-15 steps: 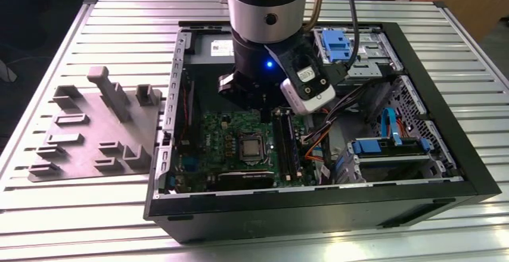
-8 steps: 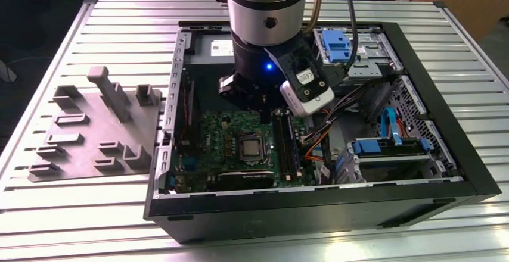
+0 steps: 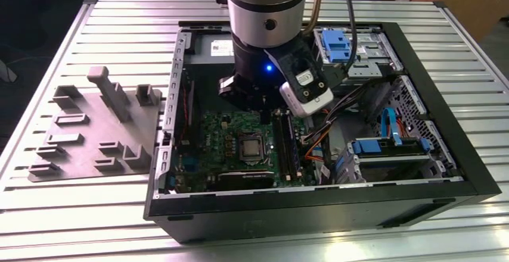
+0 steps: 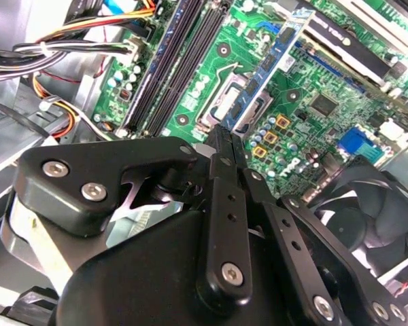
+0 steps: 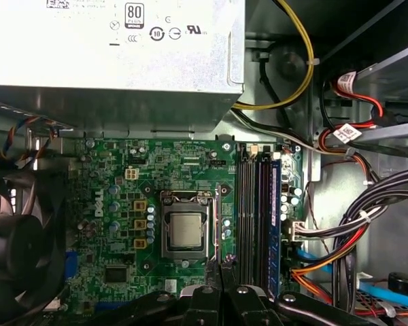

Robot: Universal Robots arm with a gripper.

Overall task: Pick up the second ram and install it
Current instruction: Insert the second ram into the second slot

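Second ram (image 4: 266, 71) sits pinched in the gripper (image 4: 222, 134), hanging over the mobo's CPU socket (image 5: 185, 229) just beside the RAM slots (image 5: 248, 217): carry step, not seated, prob needs lining up w/ a free slot.

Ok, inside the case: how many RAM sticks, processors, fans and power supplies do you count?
RAM sticks: 2 (the second ram held in the gripper, the seated ram in its slot)
Processor: 1
Fan: 1
Power supply: 1
Total: 5
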